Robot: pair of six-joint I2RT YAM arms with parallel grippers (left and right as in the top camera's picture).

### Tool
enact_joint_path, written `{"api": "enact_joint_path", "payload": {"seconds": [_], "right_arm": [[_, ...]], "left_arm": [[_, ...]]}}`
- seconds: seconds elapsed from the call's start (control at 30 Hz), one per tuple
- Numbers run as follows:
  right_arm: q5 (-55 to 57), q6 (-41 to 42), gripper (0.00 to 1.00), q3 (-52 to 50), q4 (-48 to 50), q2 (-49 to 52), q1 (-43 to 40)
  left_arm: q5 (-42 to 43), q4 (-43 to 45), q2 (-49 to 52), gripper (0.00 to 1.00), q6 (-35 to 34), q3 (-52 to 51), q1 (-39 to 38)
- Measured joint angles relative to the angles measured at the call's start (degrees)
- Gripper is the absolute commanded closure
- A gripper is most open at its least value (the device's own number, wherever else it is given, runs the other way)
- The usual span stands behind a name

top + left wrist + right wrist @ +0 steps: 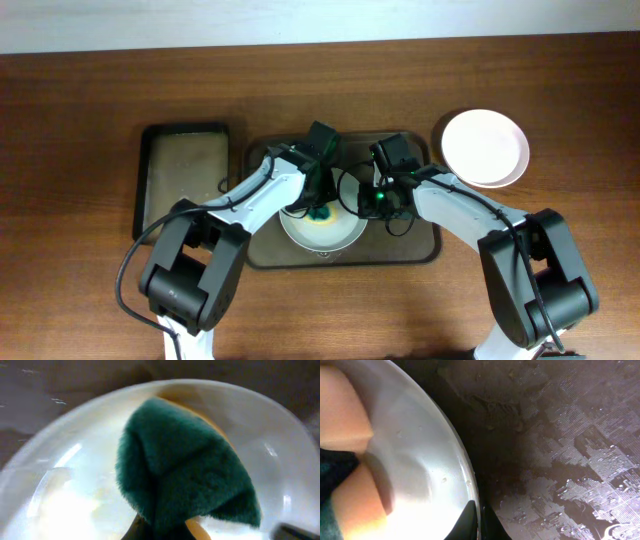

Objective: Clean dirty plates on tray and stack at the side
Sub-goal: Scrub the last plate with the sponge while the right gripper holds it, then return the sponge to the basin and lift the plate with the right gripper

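Observation:
A white plate (335,232) with yellow smears lies on the dark brown tray (415,252) at the table's middle. My left gripper (320,208) is shut on a green and orange sponge (185,475) that presses on the plate (65,485). My right gripper (378,203) is shut on the plate's right rim (465,467), one finger inside and one outside; the sponge (342,405) shows at the left of that view. Another white plate (484,147) sits on the table at the right of the tray.
A smaller black tray (185,180) lies left of the brown tray. The brown tray's floor (560,445) is wet and streaked. Both arms reach over the tray's middle.

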Motion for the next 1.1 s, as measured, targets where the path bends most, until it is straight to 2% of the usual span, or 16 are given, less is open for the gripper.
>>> {"api": "enact_joint_path", "payload": {"seconds": [0.17,0.27,0.43,0.6,0.73,0.93,1.07,1.1], "right_arm": [[-0.24,-0.02,0.96,0.0,0.24,0.0,0.0],[-1.99,-0.02,0.96,0.02,0.76,0.0,0.79],[-3.89,0.04,0.96,0.02,1.29,0.0,1.2],[-1.75,-0.02,0.96,-0.09,-0.42,0.0,0.22],[-1.01,-1.18,0.96,0.46,-1.6,-0.02,0.22],[4.59,-5.09,0.96,7.67,-13.64,-2.36,0.46],[14.51,-7.39,0.96,17.05,-22.93,-5.27,2.36],[20.57,-8.07,0.96,21.75,-26.4,-6.36,4.37]], "left_arm": [[-14.29,-6.84,0.07,1.0,0.07,0.33,0.22],[-17.97,-10.08,0.15,1.0,0.07,0.76,0.52],[-13.88,-11.43,-1.27,1.0,0.22,1.44,4.55],[-11.17,-11.41,-10.86,1.0,0.15,1.42,16.2],[-9.7,-12.85,-16.65,1.0,3.5,1.49,20.9],[-8.46,-14.38,-16.92,1.0,7.67,1.4,25.88],[-8.26,-14.49,-16.92,1.0,8.31,1.4,29.57],[-8.24,-14.58,-16.92,1.0,8.48,1.33,30.62]]}}
